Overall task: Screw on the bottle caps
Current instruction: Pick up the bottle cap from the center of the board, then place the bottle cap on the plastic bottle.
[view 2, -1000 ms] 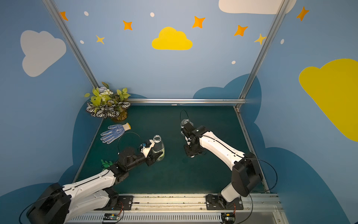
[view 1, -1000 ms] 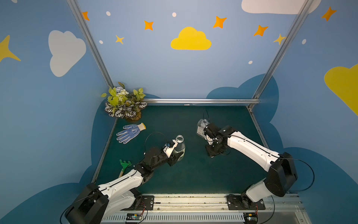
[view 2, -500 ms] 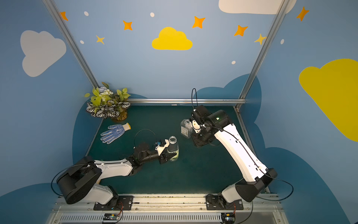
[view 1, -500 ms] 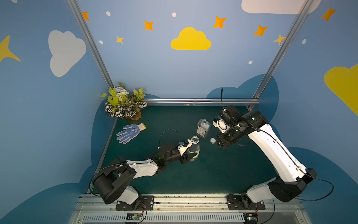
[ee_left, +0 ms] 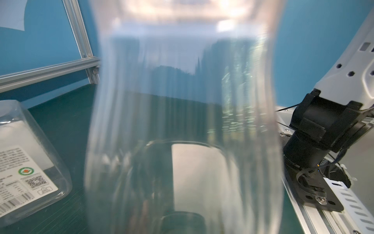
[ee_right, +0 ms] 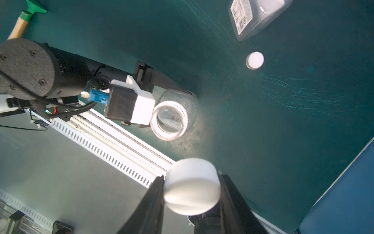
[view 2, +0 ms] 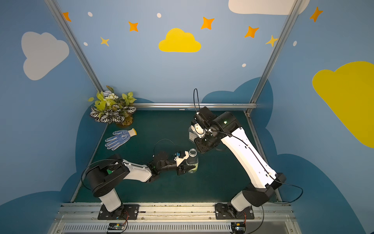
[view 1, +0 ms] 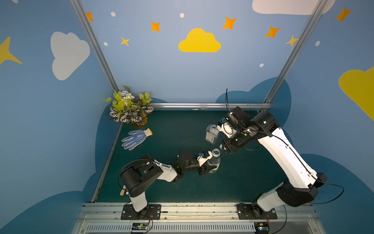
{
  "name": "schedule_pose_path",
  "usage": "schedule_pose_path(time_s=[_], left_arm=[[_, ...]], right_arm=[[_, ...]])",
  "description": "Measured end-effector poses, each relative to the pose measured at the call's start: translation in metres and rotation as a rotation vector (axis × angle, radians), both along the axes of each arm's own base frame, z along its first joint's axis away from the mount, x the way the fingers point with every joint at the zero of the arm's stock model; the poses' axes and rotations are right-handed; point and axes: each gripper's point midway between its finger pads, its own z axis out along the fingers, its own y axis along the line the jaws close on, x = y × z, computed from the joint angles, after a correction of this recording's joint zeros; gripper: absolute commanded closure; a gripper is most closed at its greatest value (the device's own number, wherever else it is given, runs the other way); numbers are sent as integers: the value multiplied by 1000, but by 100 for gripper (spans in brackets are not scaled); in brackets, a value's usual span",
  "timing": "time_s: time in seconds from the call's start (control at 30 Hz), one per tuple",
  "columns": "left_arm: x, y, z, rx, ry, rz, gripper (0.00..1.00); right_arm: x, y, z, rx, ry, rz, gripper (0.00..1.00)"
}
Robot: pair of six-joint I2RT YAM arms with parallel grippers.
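We have slid the slim bottle [view 1: 216, 160], gripped in our left end effector [view 1: 209, 165], rightward across the worktop [view 1: 242, 182] toward its middle, nearer the square bottle [view 1: 212, 133]. Our left arm has swung forward at the shoulder, its elbow bent up. Our right arm has reared up from low over the worktop, and our right end effector [ee_right: 191, 180], clamped on a white cap [ee_right: 192, 192], now hangs just beside the slim bottle's open mouth.

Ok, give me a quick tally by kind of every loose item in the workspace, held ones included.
Bottles: 2 (round bottle, square bottle)
Caps: 2 (held cap, loose cap)
Glove: 1
Potted plant: 1
Wooden-handled tool: 1
Total: 7
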Motion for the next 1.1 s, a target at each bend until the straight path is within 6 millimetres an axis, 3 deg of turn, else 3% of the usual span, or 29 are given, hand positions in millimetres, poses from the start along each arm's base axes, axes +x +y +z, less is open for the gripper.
schedule_pose_path(time_s=[0.27,1.1], left_arm=[[-6,-10,0,-5,-15,-25,49],[-7,-11,-1,6,-29,-21,49]], right_arm=[[2,15,-15,-52,22,33,63],[-1,12,-38,-140,54,41,62]])
